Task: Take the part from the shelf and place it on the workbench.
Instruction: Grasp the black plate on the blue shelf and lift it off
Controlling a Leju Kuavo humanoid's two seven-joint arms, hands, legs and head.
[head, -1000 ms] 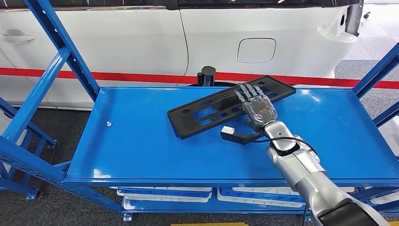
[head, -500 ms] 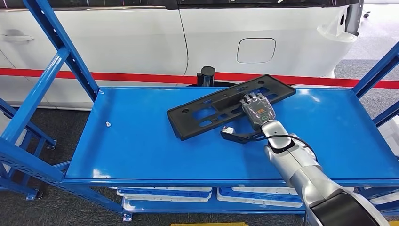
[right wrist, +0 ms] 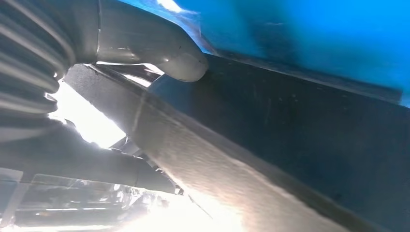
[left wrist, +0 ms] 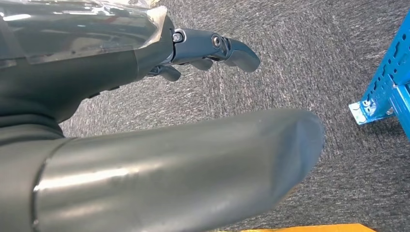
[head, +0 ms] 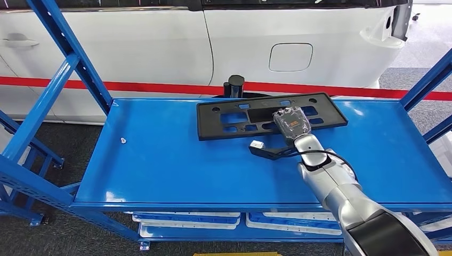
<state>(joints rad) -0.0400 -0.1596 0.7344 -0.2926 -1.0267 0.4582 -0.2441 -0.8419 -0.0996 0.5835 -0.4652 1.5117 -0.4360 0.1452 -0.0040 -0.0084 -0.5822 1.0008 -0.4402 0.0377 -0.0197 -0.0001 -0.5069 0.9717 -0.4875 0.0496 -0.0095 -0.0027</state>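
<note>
Black part [head: 269, 114] lies flat at upper centre of frame on the blue shelf [head: 160, 165], near its back edge. Right hand [head: 292, 124] grips the part's near edge, thumb [right wrist: 183, 60] pressed to the underside. A black post [head: 235, 85] and a white car [head: 213, 42] stand directly behind. Left hand [left wrist: 145, 53] hangs over grey carpet [left wrist: 309, 58], fingers loosely apart, holding nothing.

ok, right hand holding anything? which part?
Right hand grips the black plate part at its near long edge, right of the middle, thumb against the rim. Left hand holds nothing.
</note>
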